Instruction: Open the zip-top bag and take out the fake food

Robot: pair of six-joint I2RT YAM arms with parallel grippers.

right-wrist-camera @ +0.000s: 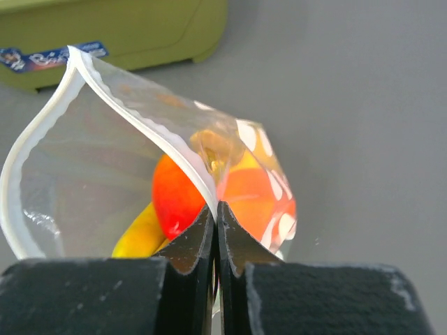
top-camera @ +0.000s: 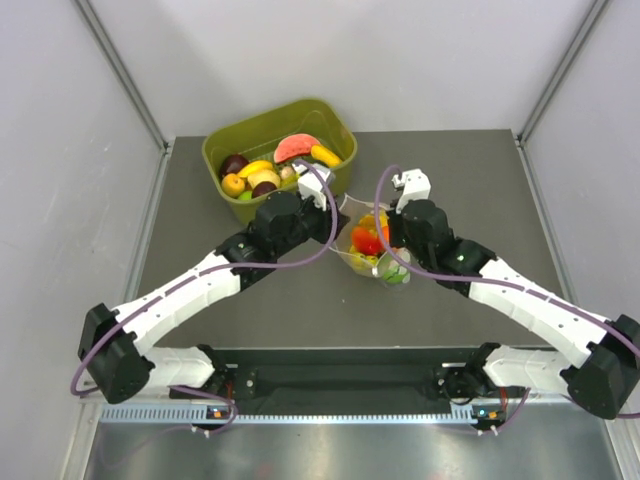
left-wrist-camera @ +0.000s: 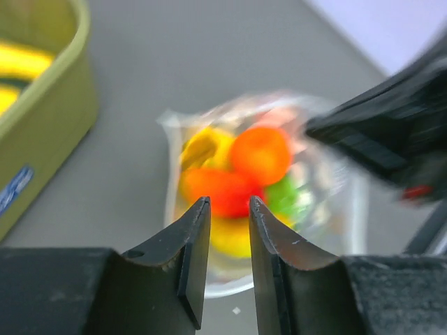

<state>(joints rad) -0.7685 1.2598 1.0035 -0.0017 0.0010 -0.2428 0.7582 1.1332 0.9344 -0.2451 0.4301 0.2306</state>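
The zip-top bag (top-camera: 372, 262) is held up over the grey table between my two grippers, its mouth standing open as a white-edged loop (right-wrist-camera: 42, 132). Inside it sits the fake food: a red piece (right-wrist-camera: 176, 195), an orange piece (right-wrist-camera: 248, 199), a yellow banana bunch (right-wrist-camera: 140, 236) and a green piece (left-wrist-camera: 283, 195). My right gripper (right-wrist-camera: 215, 206) is shut on the bag's zip rim at its right side. On the bag's left side my left gripper (left-wrist-camera: 229, 202) hovers with its jaws apart; nothing is between them, and the bag (left-wrist-camera: 328, 209) is just beyond.
An olive-green tub (top-camera: 225, 145) with several other toy fruits stands at the back left, close behind the left wrist. Its wall shows in the left wrist view (left-wrist-camera: 49, 118) and in the right wrist view (right-wrist-camera: 119, 28). The right arm (left-wrist-camera: 391, 132) appears as a dark blur.
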